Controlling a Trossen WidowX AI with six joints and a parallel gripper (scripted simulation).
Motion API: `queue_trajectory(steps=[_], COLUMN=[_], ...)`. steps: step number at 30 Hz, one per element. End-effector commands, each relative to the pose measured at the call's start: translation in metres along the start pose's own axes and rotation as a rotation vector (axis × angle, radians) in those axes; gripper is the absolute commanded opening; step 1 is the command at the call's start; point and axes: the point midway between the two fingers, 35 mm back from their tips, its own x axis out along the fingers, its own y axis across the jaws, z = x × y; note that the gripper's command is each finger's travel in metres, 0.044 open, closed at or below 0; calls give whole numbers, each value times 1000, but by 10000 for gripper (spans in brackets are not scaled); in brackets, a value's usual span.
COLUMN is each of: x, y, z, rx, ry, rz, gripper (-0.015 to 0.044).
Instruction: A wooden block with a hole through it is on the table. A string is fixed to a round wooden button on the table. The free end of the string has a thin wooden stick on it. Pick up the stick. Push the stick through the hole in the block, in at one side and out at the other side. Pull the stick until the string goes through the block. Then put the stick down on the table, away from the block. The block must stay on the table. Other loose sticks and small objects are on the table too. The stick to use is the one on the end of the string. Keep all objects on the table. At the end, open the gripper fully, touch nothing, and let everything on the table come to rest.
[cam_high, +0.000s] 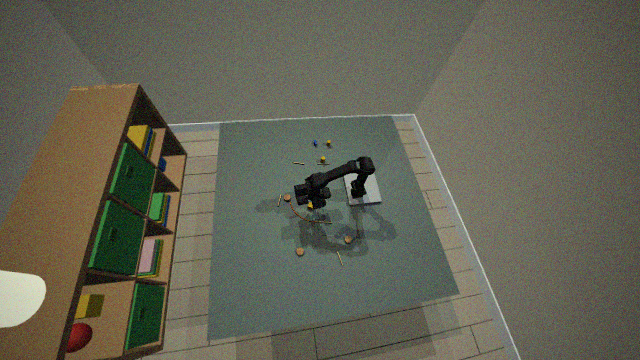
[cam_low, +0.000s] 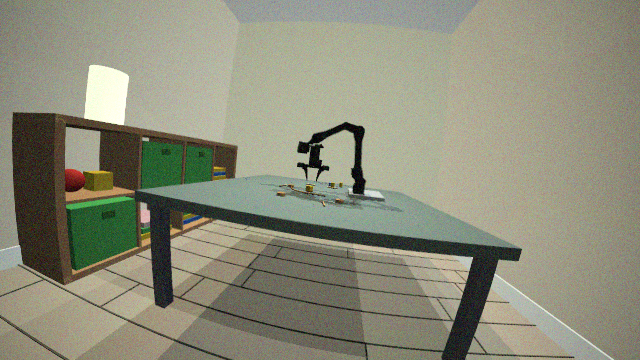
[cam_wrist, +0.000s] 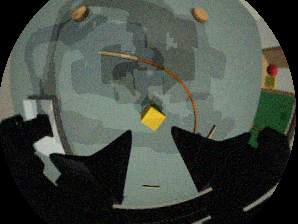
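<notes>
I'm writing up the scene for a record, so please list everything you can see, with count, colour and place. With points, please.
String: 1, orange, curving across the table (cam_high: 250, 300) (cam_low: 225, 202).
Stick on the string's end: 1, pale wood, flat on the table (cam_high: 325, 222) (cam_wrist: 112, 54).
Round buttons: 3, orange-brown, one at the string's other end, two apart.
Loose sticks: 4, mostly pale, around the table.
Yellow block: 1, inside the string's curve (cam_high: 310, 205) (cam_low: 309, 188) (cam_wrist: 153, 118).
Small objects: 3, two yellow, one blue, table's far side.
Shelf unit (cam_high: 45, 165) (cam_low: 37, 200): 1, brown, beside the table; holds green bins, books, a red ball, a yellow box.
Lamp (cam_high: 20, 299) (cam_low: 106, 95): 1, whitish, on the shelf unit.
Arm: 1, black, on a pale base plate; jaws part-open above the table.
</notes>
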Motion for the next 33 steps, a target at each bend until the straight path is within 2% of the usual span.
queue_trajectory(steps=[1, 4, 13, 14, 29, 33], x=[0, 0, 0, 0, 0, 0], y=[0, 0, 0, 0, 0, 0], z=[0, 0, 0, 0, 0, 0], rx=[0, 0, 0, 0, 0, 0], ry=[0, 0, 0, 0, 0, 0], rz=[0, 0, 0, 0, 0, 0], gripper=[243, 243, 7, 0, 0, 105])
